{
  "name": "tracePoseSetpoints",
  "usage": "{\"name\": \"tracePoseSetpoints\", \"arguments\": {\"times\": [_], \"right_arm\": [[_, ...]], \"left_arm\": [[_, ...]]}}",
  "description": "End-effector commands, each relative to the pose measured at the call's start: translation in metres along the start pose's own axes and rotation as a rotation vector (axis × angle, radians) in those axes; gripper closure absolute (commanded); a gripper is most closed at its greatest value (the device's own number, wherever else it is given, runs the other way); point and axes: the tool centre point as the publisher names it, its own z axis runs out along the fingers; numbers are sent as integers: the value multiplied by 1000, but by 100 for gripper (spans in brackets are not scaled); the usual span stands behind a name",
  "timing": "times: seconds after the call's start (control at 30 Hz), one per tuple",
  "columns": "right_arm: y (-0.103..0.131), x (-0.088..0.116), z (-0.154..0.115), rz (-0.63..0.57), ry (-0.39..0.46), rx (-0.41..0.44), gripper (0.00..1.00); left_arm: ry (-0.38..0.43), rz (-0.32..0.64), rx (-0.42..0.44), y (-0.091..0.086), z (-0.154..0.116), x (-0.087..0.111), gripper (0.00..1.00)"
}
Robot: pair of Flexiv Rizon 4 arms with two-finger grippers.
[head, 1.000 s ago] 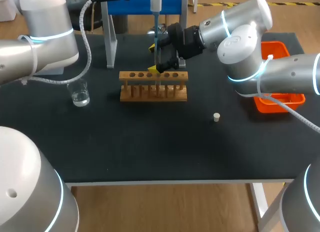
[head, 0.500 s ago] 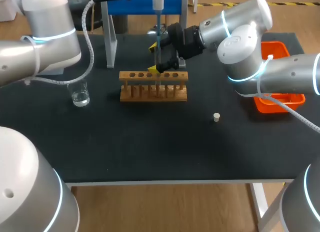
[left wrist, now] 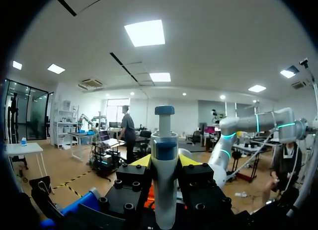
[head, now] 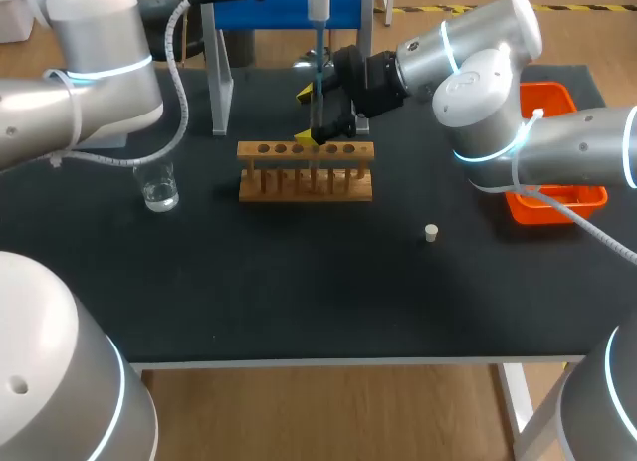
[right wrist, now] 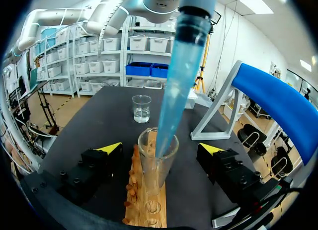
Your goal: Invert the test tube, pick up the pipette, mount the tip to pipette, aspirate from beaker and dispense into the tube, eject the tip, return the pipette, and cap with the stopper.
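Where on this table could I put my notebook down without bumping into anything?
The broad front of the table, between the wooden rack and the near edge, is bare but for the small stopper. Crowded: over and behind the rack, where the pipette and right gripper meet. The beaker stands at the left.

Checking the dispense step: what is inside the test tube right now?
The blue pipette tip dips into the mouth of the test tube, standing in the wooden rack. The rack hides its bottom, so liquid there is unseen.
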Motion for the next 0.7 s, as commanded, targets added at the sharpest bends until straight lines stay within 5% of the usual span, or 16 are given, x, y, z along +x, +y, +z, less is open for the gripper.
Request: {"name": "tracePoseSetpoints", "arguments": {"times": [0.03,0.7], "right_arm": [[1,-1,-1,0,3,4,0],[1,-1,-1,0,3,4,0]], "left_arm": [[-1,-3,-6,-1,-4,3,100],[12,55,6,8,-7,5,100]]}}
